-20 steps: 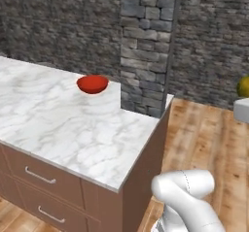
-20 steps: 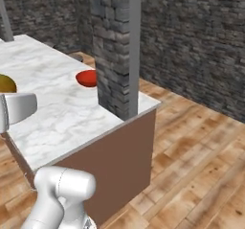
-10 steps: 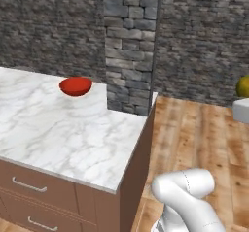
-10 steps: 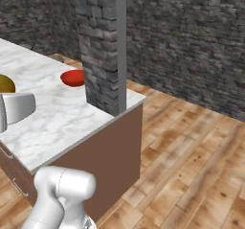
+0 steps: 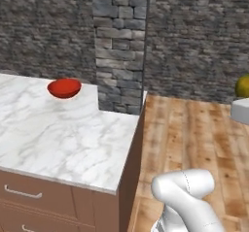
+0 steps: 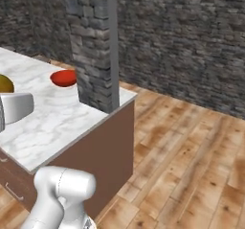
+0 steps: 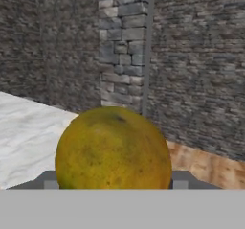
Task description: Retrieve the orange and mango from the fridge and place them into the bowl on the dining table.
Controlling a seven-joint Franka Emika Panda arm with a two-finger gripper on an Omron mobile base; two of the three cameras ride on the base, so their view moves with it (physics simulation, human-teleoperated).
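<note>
Rough grey stone walls close the back of the room, and a squared stone pillar [image 5: 119,46] stands at the far edge of the long white marble-topped dining table [image 5: 63,139], upper centre in both base views. Warm wooden plank flooring [image 6: 191,161] spreads over the right half of each base view.

In the left base view the table fills the left half, with brown drawer fronts and pale bar handles along the lower left edge. The right base view shows instead the table's plain brown end panel, at centre left.

The shallow glossy red bowl [image 5: 64,88] sits on the marble at upper left in the left base view, just left of the pillar; in the right base view it also shows just left of the pillar.

The yellow-green oval mango [image 7: 113,149] fills the lower centre of the hand view, pressed between the two dark finger tips of the gripper [image 7: 113,184], which is closed around it about halfway. A sliver of the fruit peeks in at the right edge of the left base view and at the left edge of the right base view, above a white part of the hand, well apart from the bowl.
</note>
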